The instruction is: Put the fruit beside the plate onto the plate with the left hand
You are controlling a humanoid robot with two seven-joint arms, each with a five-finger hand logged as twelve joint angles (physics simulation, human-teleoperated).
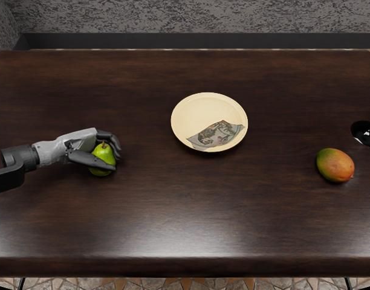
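Reaching in from the left edge in the head view, the left hand (88,151) has its fingers curled around a green pear (104,154) at the left of the dark bench (185,211), well apart from the cream plate (197,112) at centre. A mango (335,165) lies far right. The right hand (365,133) barely shows at the right edge; its grip cannot be told.

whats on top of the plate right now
On the plate lies only a flat grey patterned sheet, near its front right rim; what's beneath it is hidden. The pear is in the left hand.
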